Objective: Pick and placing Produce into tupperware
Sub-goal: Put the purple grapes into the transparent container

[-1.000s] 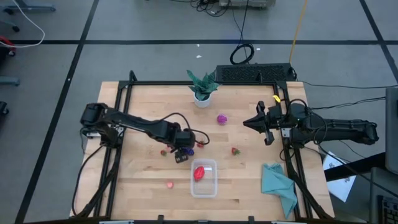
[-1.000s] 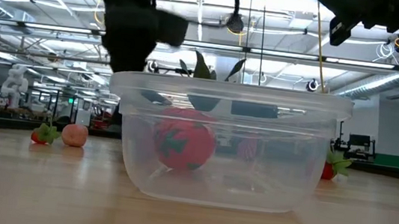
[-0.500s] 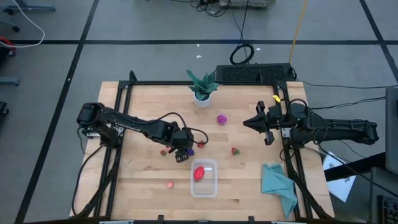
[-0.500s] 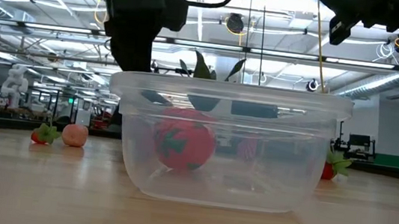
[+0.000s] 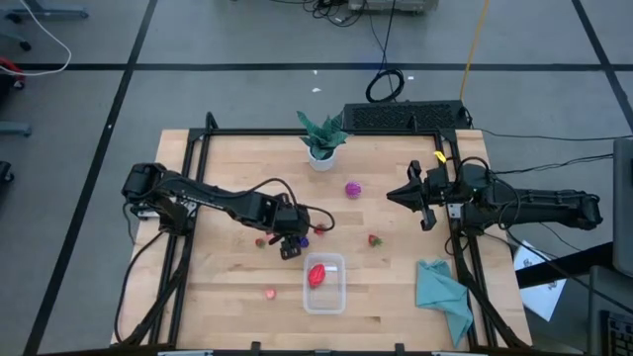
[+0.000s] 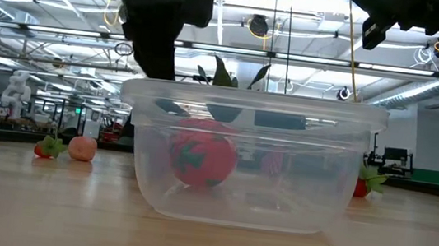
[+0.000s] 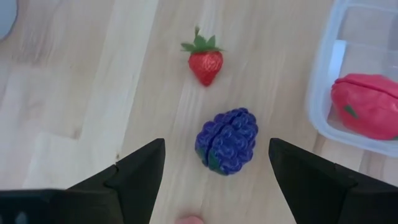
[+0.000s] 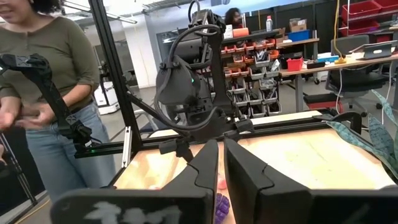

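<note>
My left gripper (image 7: 214, 180) hangs open, pointing steeply down over a dark purple toy blackberry (image 7: 227, 141) that lies on the table between and just beyond its fingers, untouched. A toy strawberry (image 7: 205, 62) lies past it. The clear tupperware (image 5: 324, 283) stands nearby toward the near edge and holds a red toy tomato (image 5: 316, 274). A magenta piece (image 5: 352, 188), another strawberry (image 5: 374, 238) and a pinkish piece (image 5: 270, 293) lie loose on the table. My right gripper (image 5: 393, 195) waits shut at the table's right side, held level above it.
A potted plant in a white pot (image 5: 321, 148) stands at the far edge. A teal cloth (image 5: 442, 297) lies at the near right corner. A person (image 8: 43, 93) stands beyond the table's left side. Bare wood shows left of the tupperware.
My left gripper has tipped and turned a little over the blackberry while rising and shifting slightly; its fingers stay open. Nothing on the table has moved.
</note>
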`<state>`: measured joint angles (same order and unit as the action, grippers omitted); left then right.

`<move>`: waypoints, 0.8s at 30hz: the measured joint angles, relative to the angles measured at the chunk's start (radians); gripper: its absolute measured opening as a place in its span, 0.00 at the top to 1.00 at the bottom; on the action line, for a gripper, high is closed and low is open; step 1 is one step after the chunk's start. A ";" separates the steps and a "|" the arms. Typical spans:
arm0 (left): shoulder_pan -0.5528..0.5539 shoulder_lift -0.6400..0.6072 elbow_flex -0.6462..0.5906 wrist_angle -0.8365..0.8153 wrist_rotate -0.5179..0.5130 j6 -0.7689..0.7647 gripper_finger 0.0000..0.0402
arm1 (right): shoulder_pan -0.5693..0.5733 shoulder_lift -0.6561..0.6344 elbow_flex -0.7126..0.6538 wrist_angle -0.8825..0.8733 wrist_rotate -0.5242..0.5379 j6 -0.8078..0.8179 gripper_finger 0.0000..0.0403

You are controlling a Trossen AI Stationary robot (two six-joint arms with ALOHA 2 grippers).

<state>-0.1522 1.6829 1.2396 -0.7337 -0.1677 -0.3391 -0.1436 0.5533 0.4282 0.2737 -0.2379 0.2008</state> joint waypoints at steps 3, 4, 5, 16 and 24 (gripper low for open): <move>0.000 0.000 0.000 0.007 -0.010 0.039 0.27 | 0.000 0.000 0.000 0.000 0.000 0.000 0.96; 0.000 0.000 0.000 0.006 -0.018 0.052 0.27 | 0.000 0.000 0.000 0.000 0.000 0.000 0.96; 0.000 0.000 0.000 0.006 -0.021 0.063 0.27 | 0.000 0.000 0.000 0.000 0.000 0.000 0.96; 0.012 0.000 0.000 0.006 -0.015 0.178 0.27 | 0.000 0.000 0.000 -0.001 0.000 0.001 0.96; 0.021 0.000 0.000 0.005 0.048 0.215 0.27 | 0.000 0.000 0.000 -0.001 0.000 0.001 0.96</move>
<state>-0.1307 1.6829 1.2396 -0.7284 -0.1192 -0.1237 -0.1432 0.5533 0.4278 0.2727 -0.2379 0.2018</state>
